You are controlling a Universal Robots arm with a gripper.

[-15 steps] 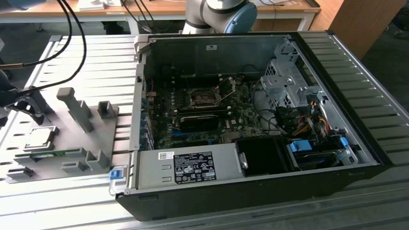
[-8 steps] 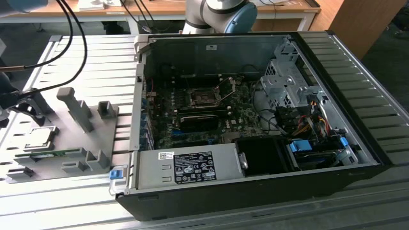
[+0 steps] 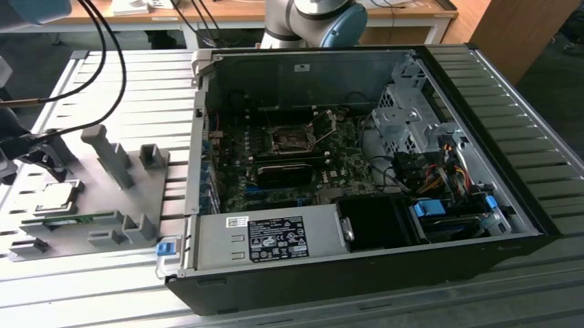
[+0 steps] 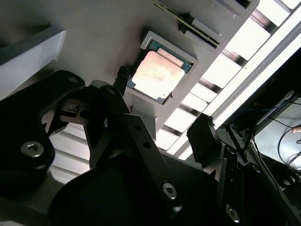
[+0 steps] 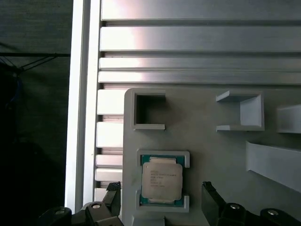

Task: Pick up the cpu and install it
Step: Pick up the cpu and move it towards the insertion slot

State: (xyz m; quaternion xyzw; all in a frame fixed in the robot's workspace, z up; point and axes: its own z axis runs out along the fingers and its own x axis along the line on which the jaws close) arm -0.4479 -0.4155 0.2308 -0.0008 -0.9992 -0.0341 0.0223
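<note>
In the exterior view, the cpu [image 3: 55, 198] is lying flat in a pocket of the gray holder [image 3: 119, 205] on the table [image 3: 119, 75], low down on the exterior view's left. It is well apart from the open computer case [image 3: 365, 273] and the black socket [image 3: 294, 140] inside it. The hand [image 3: 41, 156] is hanging just above the chip, near the exterior view's left edge. In the first wrist view, the cpu [image 5: 162, 183] is sitting between the small raised lips of its pocket. I think trouble could be starting here. If the hand is going down a bit crooked, a finger could be hitting a lip or pushing only one corner, and the thin chip could be tipping or slipping out. The hand [image 5: 162, 200] is spread wide, with one dark finger [image 5: 113, 200] on each side of the chip, pinching nothing. In the second wrist view, the hand [image 4: 163, 104] is pointing at the holder with its fingers apart. The shiny cpu [image 4: 157, 75] is lying between them, and as far as I can tell nothing is touching it.
</note>
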